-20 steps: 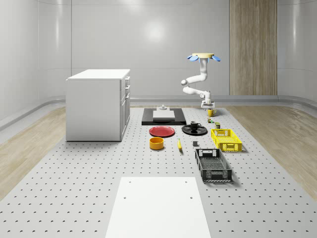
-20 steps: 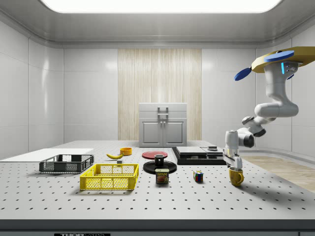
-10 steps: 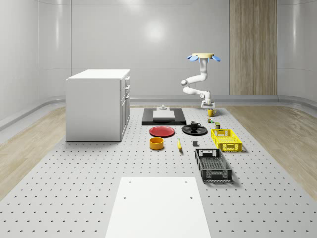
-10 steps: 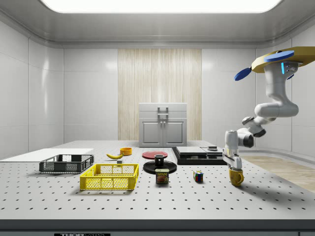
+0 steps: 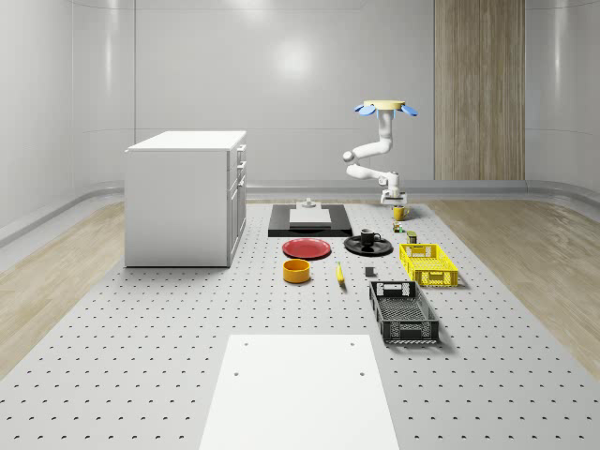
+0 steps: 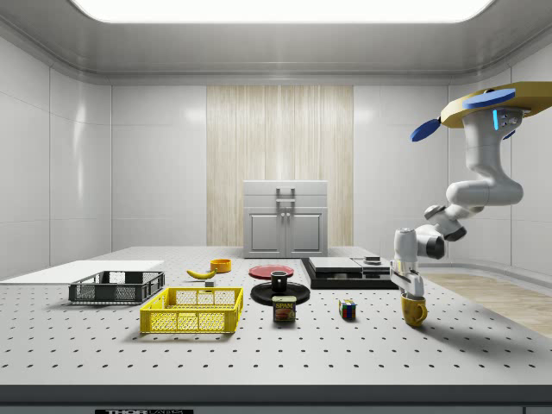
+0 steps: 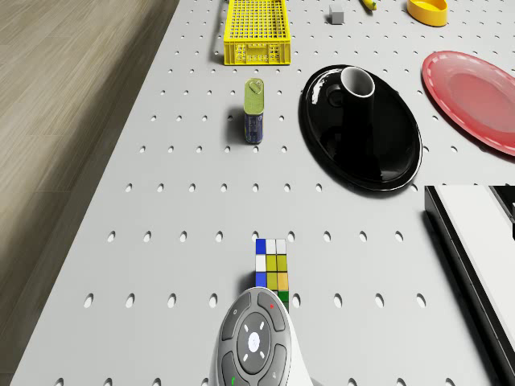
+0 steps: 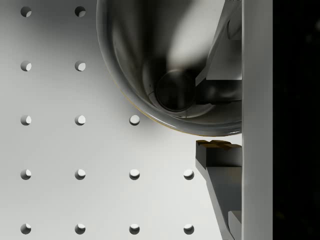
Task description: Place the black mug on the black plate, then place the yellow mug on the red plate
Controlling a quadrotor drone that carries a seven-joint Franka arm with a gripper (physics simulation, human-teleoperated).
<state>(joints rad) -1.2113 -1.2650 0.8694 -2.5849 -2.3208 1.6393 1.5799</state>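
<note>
The drone [image 6: 493,102] hovers high in the upper right of the side view, above the far right end of the table [image 6: 259,354]. Its white arm bends down to the gripper [image 6: 408,291], which sits right on the yellow mug [image 6: 414,310] at the right of that frame. In the wrist view 1 finger [image 8: 220,47] is inside the mug and the other finger [image 8: 220,165] is outside, so the jaws are pinched narrow on the mug's rim. The mug looks just above the table, or touching it; I cannot tell which.

The black mug [image 5: 368,237] stands on the black plate [image 5: 367,247] in the middle of the whole-scene view, a little right of center. The red plate [image 5: 307,248] lies just left of it with nothing on it.

The yellow basket [image 5: 428,263] and the black basket [image 5: 403,311] (both made of open mesh) have nothing in them that I can see. The yellow bowl [image 5: 297,271] sits below the red plate in that frame, and its inside cannot be seen.

A tin can [image 7: 254,110] stands in the upper middle of the drone view, and a color cube [image 7: 273,271] sits in the lower middle.
</note>
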